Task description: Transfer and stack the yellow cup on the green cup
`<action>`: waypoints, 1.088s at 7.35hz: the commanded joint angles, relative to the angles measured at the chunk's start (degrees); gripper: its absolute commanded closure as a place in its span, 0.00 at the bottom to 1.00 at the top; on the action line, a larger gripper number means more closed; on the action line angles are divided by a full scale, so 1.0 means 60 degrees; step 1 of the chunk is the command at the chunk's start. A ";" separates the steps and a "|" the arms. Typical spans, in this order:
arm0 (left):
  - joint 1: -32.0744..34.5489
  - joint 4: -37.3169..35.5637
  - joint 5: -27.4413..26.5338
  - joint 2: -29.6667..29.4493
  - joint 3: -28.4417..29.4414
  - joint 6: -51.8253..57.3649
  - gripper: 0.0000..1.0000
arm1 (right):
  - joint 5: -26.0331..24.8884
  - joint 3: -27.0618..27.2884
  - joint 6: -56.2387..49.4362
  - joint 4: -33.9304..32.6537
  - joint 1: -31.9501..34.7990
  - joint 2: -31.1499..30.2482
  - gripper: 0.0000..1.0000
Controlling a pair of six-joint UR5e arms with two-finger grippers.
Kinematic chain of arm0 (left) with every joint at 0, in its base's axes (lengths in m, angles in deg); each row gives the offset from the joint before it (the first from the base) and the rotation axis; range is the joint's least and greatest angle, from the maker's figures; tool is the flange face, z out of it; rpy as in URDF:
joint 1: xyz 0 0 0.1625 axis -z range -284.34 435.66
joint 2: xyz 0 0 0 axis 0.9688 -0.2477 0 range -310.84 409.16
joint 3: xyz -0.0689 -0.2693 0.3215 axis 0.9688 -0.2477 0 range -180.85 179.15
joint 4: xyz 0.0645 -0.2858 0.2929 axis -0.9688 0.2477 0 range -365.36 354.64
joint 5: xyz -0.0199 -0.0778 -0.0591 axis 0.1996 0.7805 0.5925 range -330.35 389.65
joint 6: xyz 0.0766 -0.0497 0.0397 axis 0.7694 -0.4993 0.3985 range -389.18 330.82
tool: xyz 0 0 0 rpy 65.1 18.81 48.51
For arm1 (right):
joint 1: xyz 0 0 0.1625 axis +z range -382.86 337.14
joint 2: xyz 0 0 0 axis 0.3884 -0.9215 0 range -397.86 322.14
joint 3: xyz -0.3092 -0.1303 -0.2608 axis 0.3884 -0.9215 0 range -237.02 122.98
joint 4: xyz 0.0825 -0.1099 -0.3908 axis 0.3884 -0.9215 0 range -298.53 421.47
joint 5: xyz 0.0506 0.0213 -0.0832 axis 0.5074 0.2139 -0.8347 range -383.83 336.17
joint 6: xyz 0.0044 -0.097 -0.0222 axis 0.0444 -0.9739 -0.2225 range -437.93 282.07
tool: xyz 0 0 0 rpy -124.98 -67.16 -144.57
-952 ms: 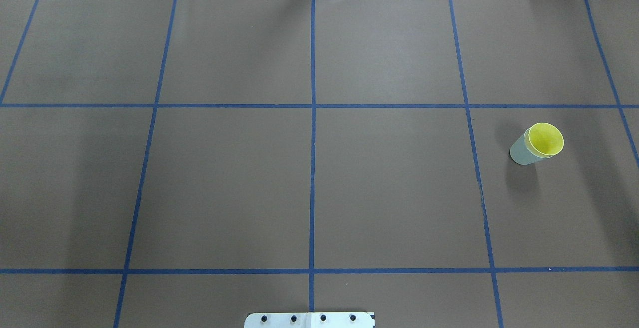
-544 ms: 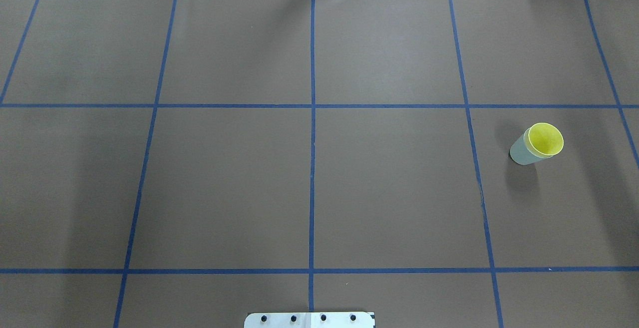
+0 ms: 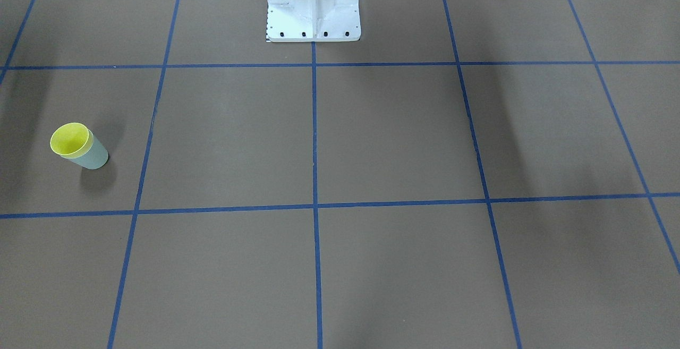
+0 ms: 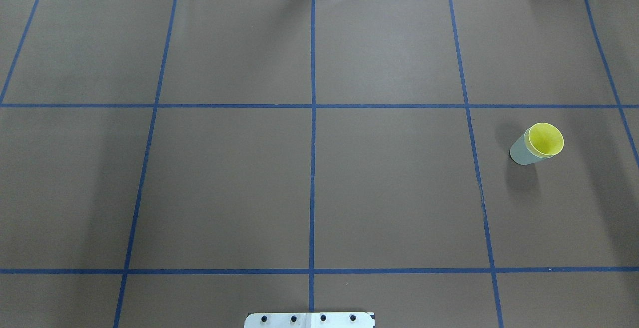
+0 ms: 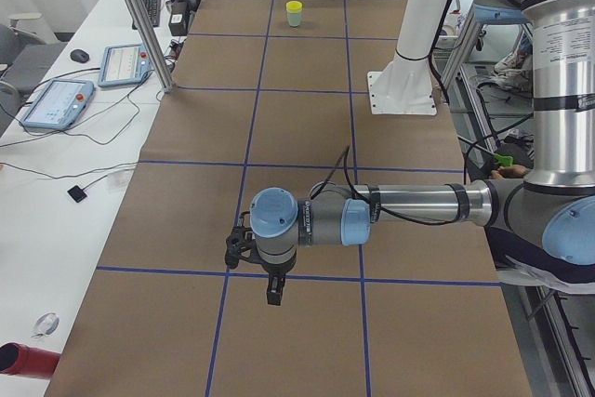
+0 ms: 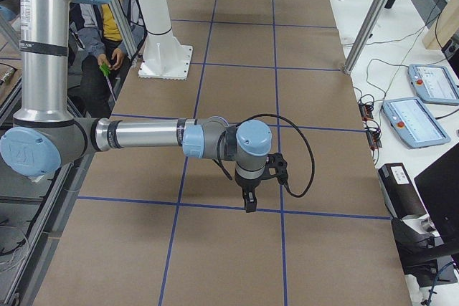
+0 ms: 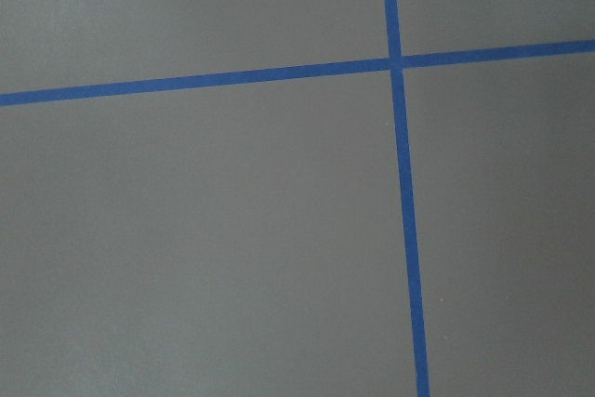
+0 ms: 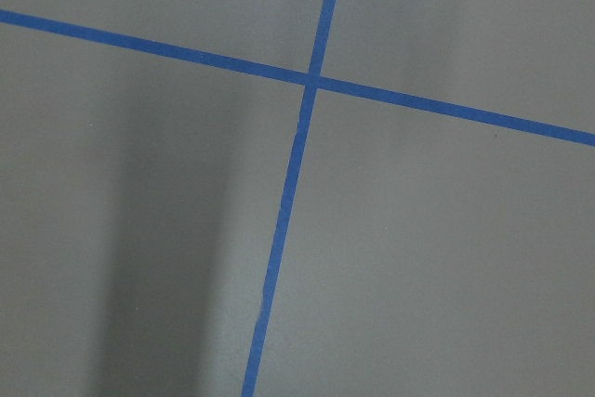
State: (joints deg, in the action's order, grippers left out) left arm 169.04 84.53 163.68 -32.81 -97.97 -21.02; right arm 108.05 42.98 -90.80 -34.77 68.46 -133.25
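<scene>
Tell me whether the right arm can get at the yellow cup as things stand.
Probably yes: the yellow cup sits nested in the green cup on that arm's side of the table, with nothing near it to block the right gripper.

Yellow cup (image 4: 545,139) nested in upright green cup (image 4: 520,153) — robot's right

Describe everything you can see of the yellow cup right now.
The yellow cup is a bright, smooth, plastic-looking tumbler with no handle, mouth up and empty. It sits nested inside the green cup, so only its inner wall and a narrow band below its rim show; the rest is hidden. The pair stands on the brown paper table cover, in a taped square on the robot's right side. Only the green cup touches it.
</scene>
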 commanded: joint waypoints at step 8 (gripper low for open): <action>-0.0022 0.0238 -0.0029 0.0170 -0.0074 0.0001 0.00 | 0.0050 -0.0099 0.0006 0.0000 0.0000 -0.0039 0.00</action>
State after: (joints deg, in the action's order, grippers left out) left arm 168.91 85.93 163.52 -31.84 -98.42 -21.01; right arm 108.25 42.58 -90.76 -34.80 68.46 -133.46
